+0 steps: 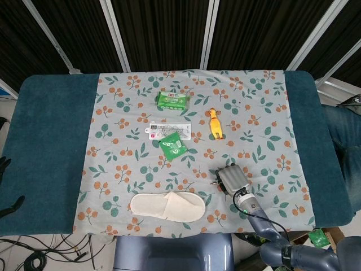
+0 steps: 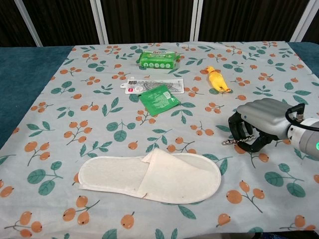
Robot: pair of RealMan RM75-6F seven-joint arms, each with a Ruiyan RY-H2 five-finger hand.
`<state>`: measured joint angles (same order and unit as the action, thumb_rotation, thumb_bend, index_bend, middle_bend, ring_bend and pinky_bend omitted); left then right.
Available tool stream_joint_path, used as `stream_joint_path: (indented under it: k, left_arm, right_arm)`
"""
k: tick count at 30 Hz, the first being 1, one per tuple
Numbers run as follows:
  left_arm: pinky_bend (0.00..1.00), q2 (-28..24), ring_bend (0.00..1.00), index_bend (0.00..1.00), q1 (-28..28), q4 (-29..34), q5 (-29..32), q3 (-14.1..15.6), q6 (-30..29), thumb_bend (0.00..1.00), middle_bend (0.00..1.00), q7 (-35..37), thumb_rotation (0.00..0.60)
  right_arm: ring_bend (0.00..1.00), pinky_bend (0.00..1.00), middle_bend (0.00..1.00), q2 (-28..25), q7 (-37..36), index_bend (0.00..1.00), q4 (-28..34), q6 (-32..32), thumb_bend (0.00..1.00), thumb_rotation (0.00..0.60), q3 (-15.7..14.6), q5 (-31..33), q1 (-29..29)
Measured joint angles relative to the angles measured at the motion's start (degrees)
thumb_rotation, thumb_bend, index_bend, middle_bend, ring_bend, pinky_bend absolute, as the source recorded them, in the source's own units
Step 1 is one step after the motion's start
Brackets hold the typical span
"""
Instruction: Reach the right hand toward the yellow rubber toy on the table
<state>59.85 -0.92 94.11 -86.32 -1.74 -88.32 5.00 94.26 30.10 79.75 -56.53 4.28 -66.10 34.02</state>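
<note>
overall, a table (image 1: 45,141) with a teal surface carries a floral cloth (image 1: 265,113) printed with orange berries and green leaves. largest item on the cloth: a white slipper (image 2: 149,175), lying flat at the near edge, toe opening facing the right side of the chest view. next: the right hand (image 2: 260,124), positioned low over the cloth at the near right, wrist entering from the right edge; its fingers (image 2: 239,128) are curled downward and inward with a small metal bead chain between them. whether the fingertips touch the cloth cannot be determined. a green wipes pack (image 2: 158,59) lies at the far centre. a flat white packet (image 2: 149,85) lies nearer, with a green sachet (image 2: 158,99) overlapping its near edge. the yellow rubber toy (image 2: 217,79) lies on the cloth to the right of the white packet, well apart from the right hand and further from the robot. a dark shape at the left edge of the head view may be the left hand (image 1: 7,186); its finger state cannot be determined.
</note>
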Motion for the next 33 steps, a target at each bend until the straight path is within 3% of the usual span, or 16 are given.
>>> stream_joint_path:
  k: [33]
  left_arm:
    - [0.00, -0.12, 0.01, 0.02, 0.14, -0.16, 0.01, 0.02, -0.10, 0.25, 0.04, 0.39, 0.600]
  right_arm:
    - [0.49, 0.38, 0.47, -0.96, -1.43, 0.59, 1.53, -0.34, 0.36, 0.600, 0.44, 0.13, -0.06]
